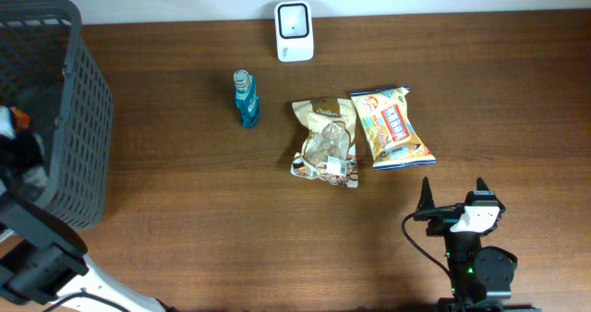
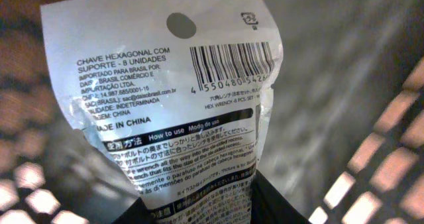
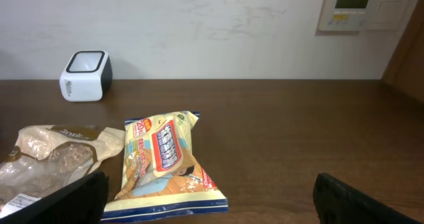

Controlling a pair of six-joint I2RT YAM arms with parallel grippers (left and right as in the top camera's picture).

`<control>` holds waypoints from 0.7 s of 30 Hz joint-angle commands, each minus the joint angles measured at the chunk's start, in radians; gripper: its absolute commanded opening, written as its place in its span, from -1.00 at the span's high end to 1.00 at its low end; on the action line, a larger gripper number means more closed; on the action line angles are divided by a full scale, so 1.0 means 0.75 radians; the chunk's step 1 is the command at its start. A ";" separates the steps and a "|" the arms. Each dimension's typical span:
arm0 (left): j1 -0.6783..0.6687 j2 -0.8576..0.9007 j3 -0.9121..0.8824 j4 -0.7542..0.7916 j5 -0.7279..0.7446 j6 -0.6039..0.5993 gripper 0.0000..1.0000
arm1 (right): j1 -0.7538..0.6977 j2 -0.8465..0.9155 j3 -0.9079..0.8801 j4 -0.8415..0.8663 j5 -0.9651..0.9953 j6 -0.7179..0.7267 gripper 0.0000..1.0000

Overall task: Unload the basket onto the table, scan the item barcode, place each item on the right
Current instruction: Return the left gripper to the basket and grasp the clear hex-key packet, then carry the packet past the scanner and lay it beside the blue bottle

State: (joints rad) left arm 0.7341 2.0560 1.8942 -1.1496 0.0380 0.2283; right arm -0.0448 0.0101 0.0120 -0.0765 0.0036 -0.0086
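The item, a white hex-wrench packet (image 2: 179, 98), fills the left wrist view, its barcode (image 2: 232, 65) at the upper right facing the camera. My left gripper (image 2: 199, 201) is shut on the packet's lower end, inside the dark mesh basket (image 1: 88, 118). The white scanner (image 1: 294, 30) stands at the table's back edge, far from the packet. My right gripper (image 1: 454, 190) hovers open and holds nothing near the front right; in its wrist view the scanner (image 3: 85, 75) is at the far left.
A teal bottle (image 1: 246, 100), a brown snack bag (image 1: 326, 141) and a yellow snack bag (image 1: 390, 127) lie mid-table in front of the scanner. The basket's walls surround the left gripper. A white wall runs behind the table.
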 commanded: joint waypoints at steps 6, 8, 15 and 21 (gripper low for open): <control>-0.004 0.011 0.704 -0.098 0.596 -0.181 0.42 | 0.007 -0.009 -0.009 -0.008 0.011 -0.003 -0.97; -0.007 0.011 0.837 -0.100 0.822 -0.185 0.40 | 0.007 -0.009 -0.009 -0.008 0.011 -0.003 -0.97; -0.056 0.011 1.126 -0.099 1.621 -0.242 0.41 | 0.007 -0.009 -0.009 -0.008 0.011 -0.002 -0.97; -0.264 0.011 1.141 -0.163 1.804 -0.315 0.56 | 0.007 -0.009 -0.009 -0.008 0.011 -0.003 -0.97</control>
State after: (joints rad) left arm 0.6357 2.0617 2.7327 -1.2362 1.2255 0.0322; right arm -0.0448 0.0101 0.0120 -0.0765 0.0036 -0.0078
